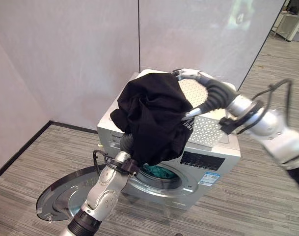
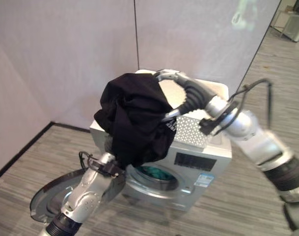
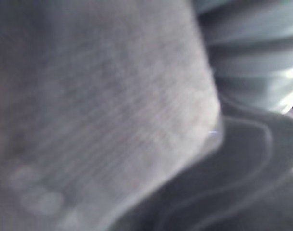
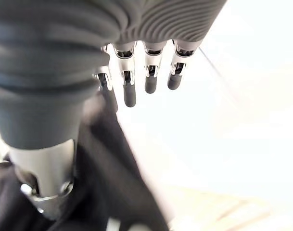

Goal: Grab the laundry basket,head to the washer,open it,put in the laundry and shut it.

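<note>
- The black cloth hides the left hand, so I cannot tell its grip.
- The right hand has straight, loose fingers.
- The washer stands half covered.

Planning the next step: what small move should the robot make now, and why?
Probably lower the black garment into the drum. It hangs just above the washer opening, the door is open and teal laundry already lies inside. The right hand is by its top.

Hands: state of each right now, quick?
Left hand: cannot be told, fingers hidden under the black garment.
Right hand: open, fingers straight, garment draped beside its thumb.
</note>
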### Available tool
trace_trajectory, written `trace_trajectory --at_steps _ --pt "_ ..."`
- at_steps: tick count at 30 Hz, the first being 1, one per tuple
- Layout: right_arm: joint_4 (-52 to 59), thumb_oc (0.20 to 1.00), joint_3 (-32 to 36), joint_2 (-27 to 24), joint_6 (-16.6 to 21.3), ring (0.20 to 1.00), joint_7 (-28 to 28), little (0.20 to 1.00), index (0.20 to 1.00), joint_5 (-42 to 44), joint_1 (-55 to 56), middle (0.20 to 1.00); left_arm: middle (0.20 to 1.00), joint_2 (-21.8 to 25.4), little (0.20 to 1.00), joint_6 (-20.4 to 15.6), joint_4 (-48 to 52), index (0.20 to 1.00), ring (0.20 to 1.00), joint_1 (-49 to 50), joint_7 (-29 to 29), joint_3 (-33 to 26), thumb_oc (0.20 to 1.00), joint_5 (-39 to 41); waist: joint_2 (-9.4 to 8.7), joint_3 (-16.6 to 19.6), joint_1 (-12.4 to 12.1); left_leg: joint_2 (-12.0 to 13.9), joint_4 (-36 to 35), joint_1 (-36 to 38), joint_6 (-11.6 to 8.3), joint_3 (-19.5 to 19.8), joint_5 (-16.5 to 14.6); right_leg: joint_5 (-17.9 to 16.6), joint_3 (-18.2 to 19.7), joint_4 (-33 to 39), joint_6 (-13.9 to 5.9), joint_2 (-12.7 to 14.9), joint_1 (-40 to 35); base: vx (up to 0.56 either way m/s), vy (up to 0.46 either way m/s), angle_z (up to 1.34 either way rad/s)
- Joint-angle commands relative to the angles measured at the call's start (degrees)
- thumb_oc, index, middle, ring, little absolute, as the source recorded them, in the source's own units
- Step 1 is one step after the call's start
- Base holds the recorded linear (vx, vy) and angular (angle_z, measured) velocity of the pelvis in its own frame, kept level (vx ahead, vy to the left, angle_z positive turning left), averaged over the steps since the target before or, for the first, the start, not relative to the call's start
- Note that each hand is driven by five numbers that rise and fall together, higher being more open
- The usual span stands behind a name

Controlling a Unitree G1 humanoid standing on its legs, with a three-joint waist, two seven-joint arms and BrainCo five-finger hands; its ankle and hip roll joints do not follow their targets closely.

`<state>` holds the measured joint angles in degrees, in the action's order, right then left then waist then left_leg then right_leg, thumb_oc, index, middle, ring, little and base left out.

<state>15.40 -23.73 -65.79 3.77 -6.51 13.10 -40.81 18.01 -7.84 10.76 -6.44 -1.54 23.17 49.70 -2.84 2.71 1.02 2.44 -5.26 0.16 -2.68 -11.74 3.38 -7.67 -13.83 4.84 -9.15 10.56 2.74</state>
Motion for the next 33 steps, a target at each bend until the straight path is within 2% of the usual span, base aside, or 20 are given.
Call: trace_trajectory --at_steps 1,2,5,10,13,15,16,18,19,20,24,28,29,30,33 --pt "-0.7 1.0 -1.0 -0.8 3.5 1.0 -0.5 1.0 1.0 5.7 -5.3 1.0 0.2 1.8 0.2 -3.1 5.1 0.2 0.2 -0.4 -3.8 -2.3 0.2 2.3 -3.27 3.0 -0.3 -0.6 0.3 -2.4 -1.19 1.9 0.4 -2.3 -0.3 -1.5 -0.82 0.2 -1.2 0.0 0.0 0.0" --pt "-1.2 1.0 -0.3 -2.8 4.5 1.0 -0.1 1.0 1.0 7.1 -5.6 1.0 0.2 1.8 0.2 -3.4 5.3 0.2 0.2 0.2 -4.2 -3.0 0.2 2.6 -3.34 3.2 0.0 -0.6 0.3 -2.2 -1.27 1.9 0.4 -2.3 -0.4 -1.4 -0.87 0.2 -1.4 0.0 -0.015 0.04" --pt "-2.3 1.0 3.0 -4.4 5.7 1.0 1.5 1.0 1.0 8.6 -5.3 1.0 0.2 1.7 0.2 -3.8 5.6 0.2 0.2 0.8 -4.6 -3.7 0.2 3.4 -3.34 3.5 0.2 -0.6 0.3 -2.0 -1.31 2.0 0.2 -2.2 -0.3 -1.4 -0.91 0.0 -1.6 0.0 0.0 0.0" --pt "-3.9 1.0 11.0 -3.7 7.2 1.0 5.1 1.0 1.0 8.0 -1.7 1.0 0.2 1.3 0.2 -4.1 5.3 0.2 0.2 1.9 -4.7 -4.7 0.2 3.8 -3.2 3.8 0.6 -0.6 0.3 -1.7 -1.29 2.0 0.0 -2.0 -0.2 -1.5 -0.88 0.0 -1.7 0.0 0.0 0.0" --pt "-5.2 1.0 20.9 -1.5 8.2 1.0 9.5 1.0 1.0 4.1 4.9 1.0 0.2 1.2 0.2 -4.1 5.1 0.2 0.2 3.3 -5.2 -5.7 0.2 3.6 -2.9 4.0 0.8 -0.6 0.3 -1.4 -1.15 2.1 -0.3 -1.8 -0.1 -1.6 -0.92 0.0 -1.9 0.0 0.0 0.0" --pt "-5.3 1.0 22.7 -1.1 8.3 1.0 10.1 1.0 1.0 2.9 6.2 1.0 0.2 1.3 0.2 -4.1 5.1 0.2 0.2 3.7 -5.3 -5.9 0.2 3.4 -2.94 4.0 0.7 -0.6 0.3 -1.4 -1.13 2.2 -0.3 -1.8 -0.1 -1.6 -0.93 0.0 -1.9 0.0 0.0 0.0" --pt "-6.3 1.0 28.1 -0.4 8.8 1.0 14.1 1.0 1.0 -0.8 9.1 1.0 0.2 1.0 0.2 -4.1 4.8 0.2 0.2 4.6 -5.7 -6.8 0.2 3.3 -2.51 3.9 1.0 -0.7 0.3 -1.4 -1.17 2.2 -0.4 -1.6 -0.1 -1.7 -0.96 0.0 -2.0 0.0 0.0 0.0" --pt "-7.4 1.0 33.4 0.3 9.6 1.0 16.9 1.0 1.0 -2.7 12.9 1.0 0.2 1.3 0.2 -4.1 4.6 0.2 0.2 5.5 -6.1 -6.9 0.2 3.1 -2.63 3.7 0.9 -0.7 0.3 -1.4 -1.17 2.5 -0.5 -1.5 -0.4 -1.8 -0.99 0.1 -2.1 0.0 0.001 0.02" --pt "-7.2 1.0 33.9 0.4 9.6 1.0 16.9 1.0 1.0 -2.7 13.4 1.0 0.2 1.4 0.2 -4.1 4.6 0.2 0.2 5.4 -6.1 -6.7 0.2 3.1 -2.75 3.7 0.7 -0.7 0.3 -1.4 -1.17 2.5 -0.5 -1.5 -0.4 -1.8 -0.99 0.1 -2.1 0.01 0.004 0.06" --pt "-9.5 1.0 38.8 1.1 10.0 1.0 19.4 1.0 1.0 -2.9 17.3 1.0 0.2 1.4 0.2 -3.8 4.5 0.2 0.2 7.0 -6.6 -7.9 0.2 3.1 -2.33 3.6 1.2 -0.7 0.3 -1.4 -1.09 2.6 -0.6 -1.2 -0.5 -2.3 -0.96 0.1 -2.1 0.02 0.003 0.05" --pt "-14.3 1.0 50.1 3.7 9.7 1.0 23.3 1.0 1.0 -3.6 27.9 1.0 0.2 2.4 0.2 -2.8 4.5 0.2 0.2 11.4 -8.3 -9.6 0.2 4.3 -2.15 3.3 1.3 -0.8 0.3 -0.8 -0.74 2.6 -1.1 -0.8 -0.6 -2.7 -0.93 0.2 -2.5 0.03 0.0 0.07" --pt "-20.8 1.0 58.3 4.2 5.7 1.0 25.6 1.0 1.0 -12.2 39.6 1.0 0.2 2.7 0.2 -2.1 4.2 0.2 0.2 16.3 -10.3 -12.6 0.2 4.9 -1.99 2.7 1.4 -0.9 0.3 0.0 -0.11 2.3 -1.6 -0.5 -0.1 -2.5 -1.04 -0.1 -2.7 0.02 -0.002 0.05" --pt "-20.7 1.0 58.8 4.3 5.8 1.0 25.7 1.0 1.0 -12.2 40.2 1.0 0.2 2.8 0.2 -2.1 4.3 0.2 0.2 16.4 -10.4 -12.3 0.2 5.0 -2.03 2.8 1.1 -0.9 0.3 0.1 -0.1 2.3 -1.7 -0.5 -0.1 -2.5 -1.05 -0.1 -2.8 0.04 -0.01 0.0" --pt "-24.5 1.0 61.2 5.3 5.5 1.0 25.9 1.0 1.0 -12.3 44.1 1.0 0.2 2.7 0.2 -1.5 4.1 0.2 0.2 18.3 -11.5 -13.1 0.2 6.1 -2.06 2.4 0.9 -0.8 0.3 0.8 0.27 2.0 -2.0 -0.2 0.2 -2.6 -1.02 -0.2 -2.9 0.03 -0.011 -0.02" --pt "-37.1 1.0 62.0 9.9 5.6 1.0 26.6 1.0 1.0 -8.4 48.1 1.0 0.2 3.7 0.2 -1.4 3.8 0.2 0.2 21.3 -12.8 -13.8 0.2 6.8 -1.93 0.4 0.6 -0.7 0.9 2.3 0.97 1.6 -1.8 1.2 0.9 -4.7 -0.36 -0.5 -3.0 0.0 -0.022 -0.09"
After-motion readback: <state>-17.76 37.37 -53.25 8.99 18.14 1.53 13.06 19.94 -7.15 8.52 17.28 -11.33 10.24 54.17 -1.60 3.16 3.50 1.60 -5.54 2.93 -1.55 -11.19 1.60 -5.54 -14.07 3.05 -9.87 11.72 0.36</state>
